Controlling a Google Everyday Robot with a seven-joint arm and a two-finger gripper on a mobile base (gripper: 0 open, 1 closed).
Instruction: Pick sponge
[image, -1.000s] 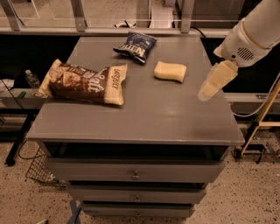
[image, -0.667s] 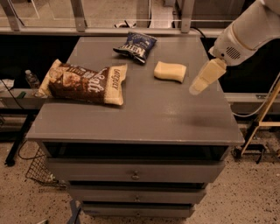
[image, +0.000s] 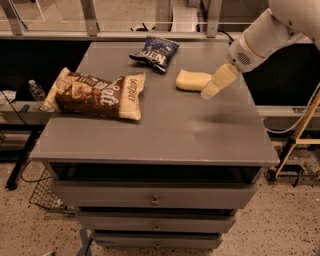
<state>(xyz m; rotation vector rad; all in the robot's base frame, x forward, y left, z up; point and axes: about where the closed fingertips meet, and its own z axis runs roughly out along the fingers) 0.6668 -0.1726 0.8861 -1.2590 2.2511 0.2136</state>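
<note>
The sponge (image: 191, 80) is a small pale yellow block with rounded corners, lying flat on the grey cabinet top (image: 165, 130) toward the back right. My gripper (image: 212, 89) comes in from the upper right on a white arm. Its pale tip hangs well above the tabletop, above and just right of the sponge's right end, not touching it.
A large brown snack bag (image: 95, 93) lies on the left of the top. A small dark blue chip bag (image: 155, 51) lies at the back, left of the sponge. A water bottle (image: 36, 90) sits on a ledge at the left. Drawers (image: 155, 199) are below the front edge.
My gripper has moved left and toward the back, from well right of the sponge to right beside its right end. The sponge and both bags have not moved.
</note>
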